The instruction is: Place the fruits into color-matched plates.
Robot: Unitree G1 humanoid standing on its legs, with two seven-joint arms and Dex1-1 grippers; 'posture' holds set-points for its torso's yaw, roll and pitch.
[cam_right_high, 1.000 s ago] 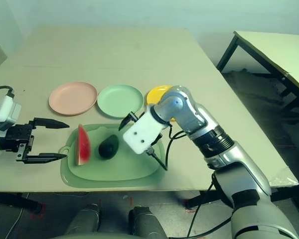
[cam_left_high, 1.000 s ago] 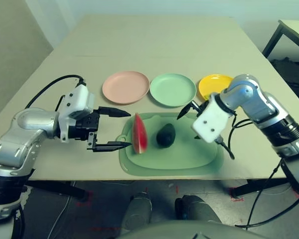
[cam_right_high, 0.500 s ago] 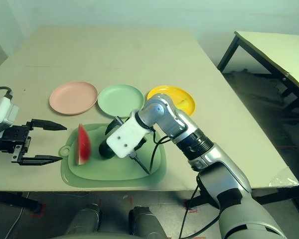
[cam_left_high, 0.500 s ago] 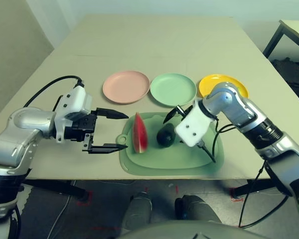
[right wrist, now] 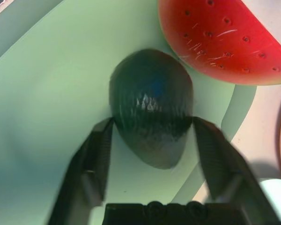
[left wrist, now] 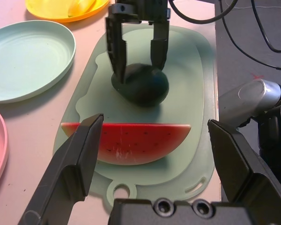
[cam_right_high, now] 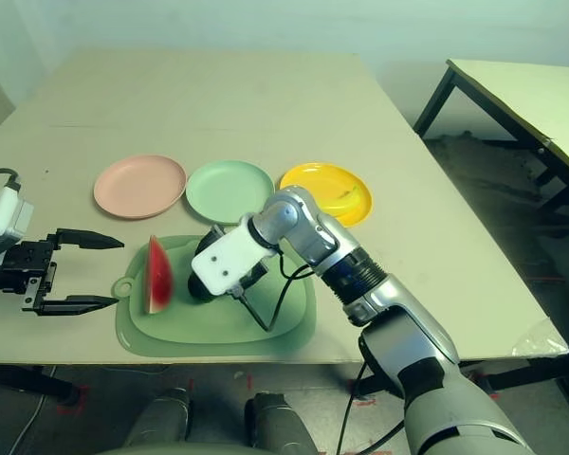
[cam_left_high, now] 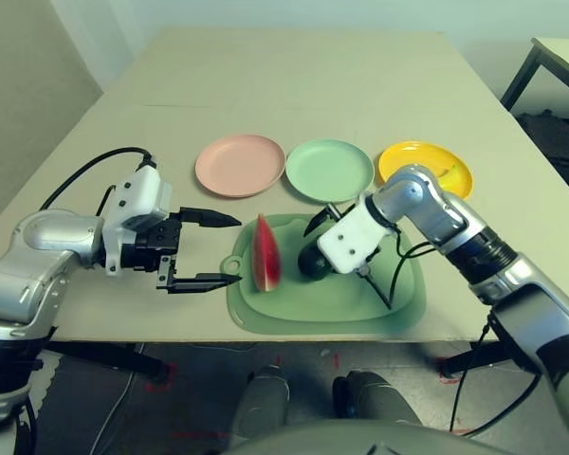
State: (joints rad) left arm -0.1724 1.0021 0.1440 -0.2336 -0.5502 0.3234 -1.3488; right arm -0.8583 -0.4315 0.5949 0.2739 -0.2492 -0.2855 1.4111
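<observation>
Dark matte oval avocado [right wrist: 151,115] | right gripper [left wrist: 137,51] seemingly clamped on it | left gripper [cam_left_high: 213,250] apart

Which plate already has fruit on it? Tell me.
The yellow plate: a banana lies on it. The pink plate and the green plate hold nothing.

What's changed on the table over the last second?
The right gripper swung left from near the yellow plate down onto the avocado, and its fingers now close in on either side of it. The avocado is not lifted. The left gripper stays open beside the watermelon; the fruits, plates and cutting board lie where they were.
</observation>
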